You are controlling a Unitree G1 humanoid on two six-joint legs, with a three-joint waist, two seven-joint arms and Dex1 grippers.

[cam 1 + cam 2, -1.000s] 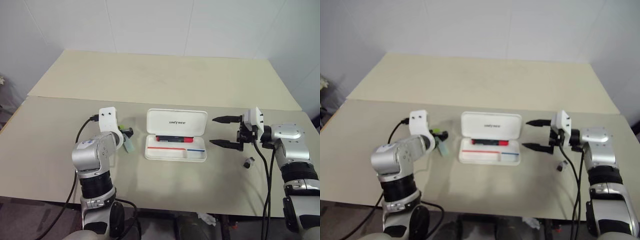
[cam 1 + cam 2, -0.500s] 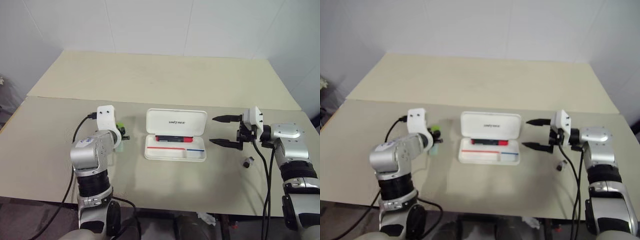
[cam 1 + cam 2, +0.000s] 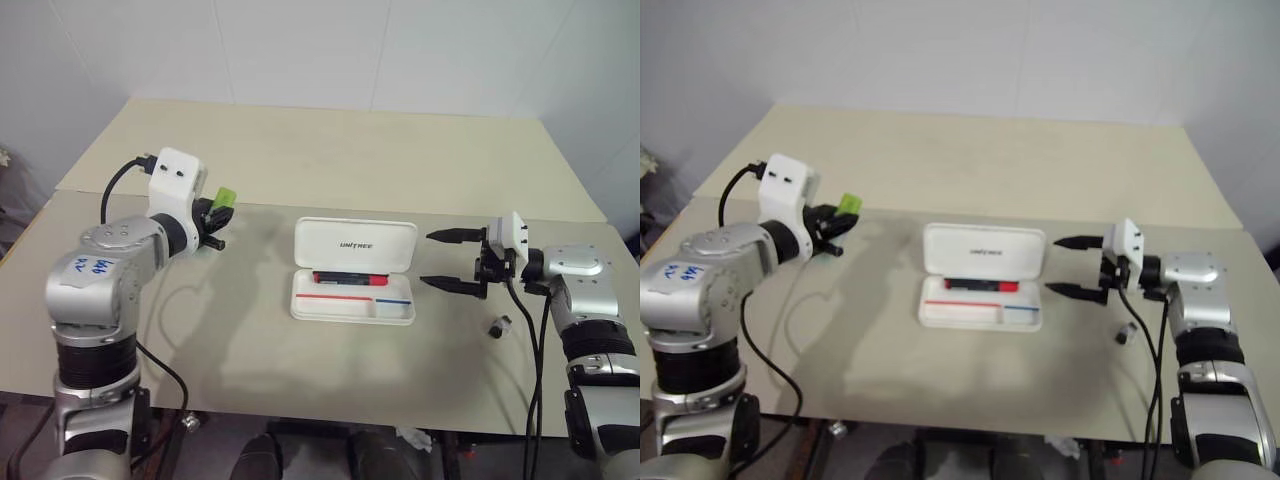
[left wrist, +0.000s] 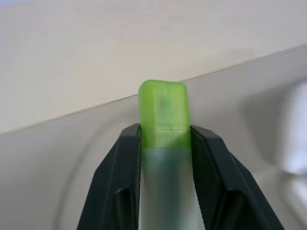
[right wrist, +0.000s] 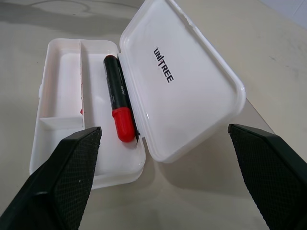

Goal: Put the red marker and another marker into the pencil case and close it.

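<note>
So the left gripper [image 3: 215, 222] pinches the green-capped marker [image 3: 224, 198] above the tabletop's [image 3: 300, 150] left side. Pencil case [image 3: 352, 285] sits open mid-tabletop, red marker [image 3: 349, 278] inside, bare surface all round; right gripper [image 3: 440, 262] is spread wide beside it.

head pair: high, forward-down | wrists: close | shared: pencil case [image 3: 353, 270]

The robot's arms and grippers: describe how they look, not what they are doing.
Both arms are silver-grey metal with black ribbed joint sections and black cables. Each wrist carries a white boxy camera block. The left gripper and right gripper each have two slim, pointed black fingers with textured inner pads. A white label with blue handwriting is on the left arm.
</note>
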